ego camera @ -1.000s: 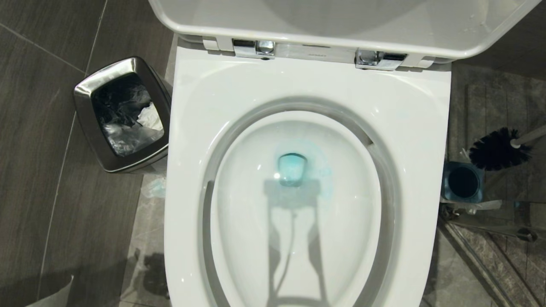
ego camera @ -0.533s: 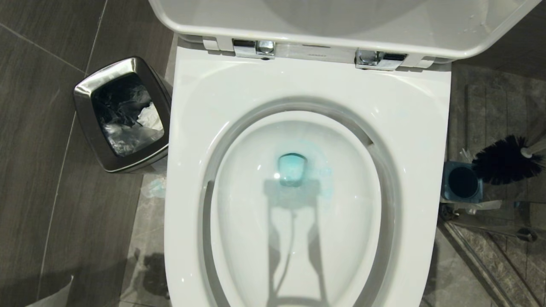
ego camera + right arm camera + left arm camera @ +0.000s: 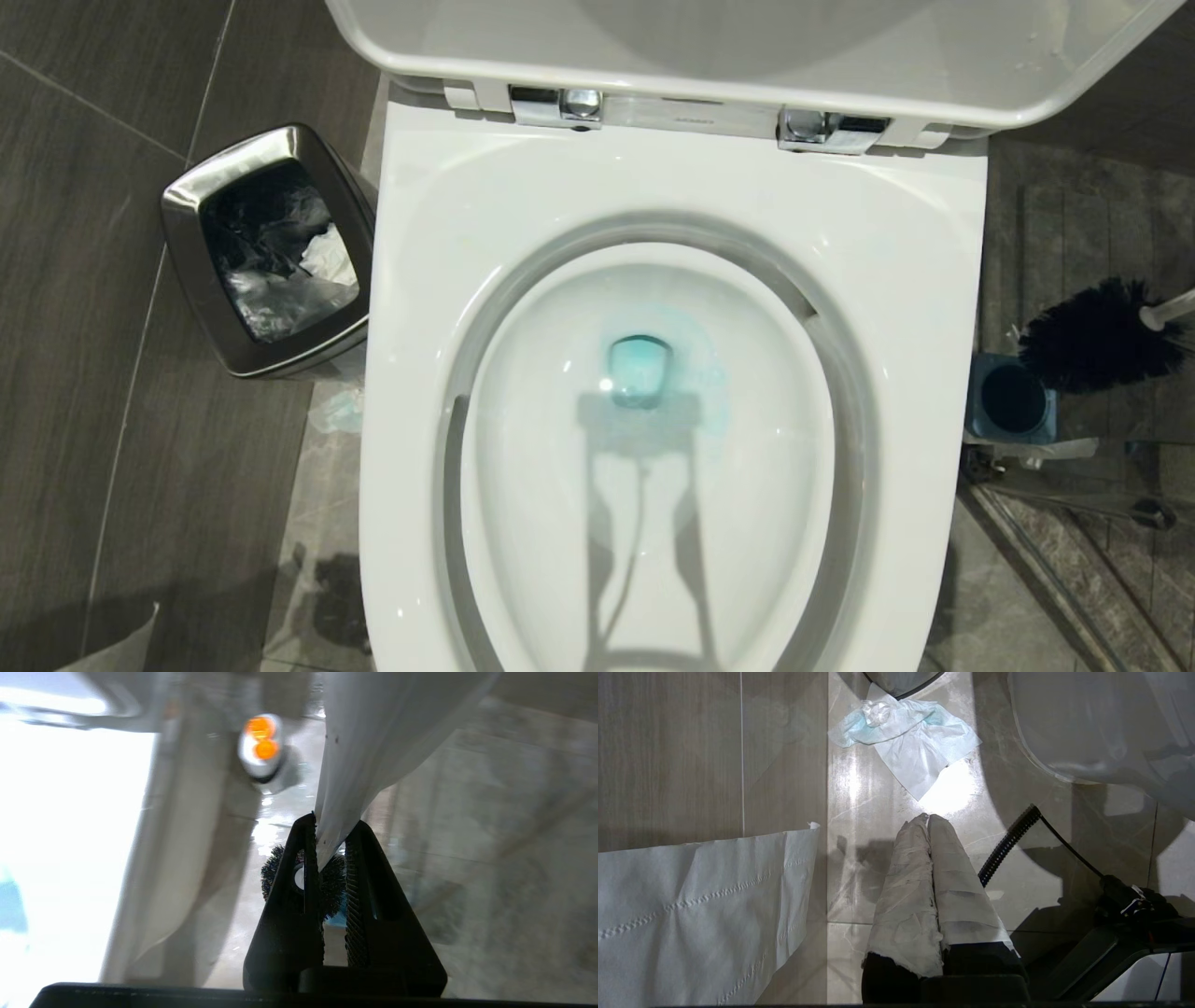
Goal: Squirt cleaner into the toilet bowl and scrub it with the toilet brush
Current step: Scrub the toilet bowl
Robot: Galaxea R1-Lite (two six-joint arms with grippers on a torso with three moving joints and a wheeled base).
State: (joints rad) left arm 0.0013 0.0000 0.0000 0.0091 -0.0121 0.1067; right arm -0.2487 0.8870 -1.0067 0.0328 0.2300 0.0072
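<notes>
The right gripper [image 3: 329,833] is clamped on the toilet brush [image 3: 1102,334] handle, its head above the holder [image 3: 1013,399]; swinging wide could clip the toilet bowl [image 3: 915,280] rim. The left gripper [image 3: 928,817] is pressed together, idle.

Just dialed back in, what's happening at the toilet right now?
Teal-blue cleaner already sits in the toilet bowl. The right gripper is shut on the white handle of the toilet brush, whose black head hangs in the air just above its blue holder, to the right of the bowl. No scrubbing has begun. The left gripper is shut on nothing, parked over the floor near a crumpled tissue.
</notes>
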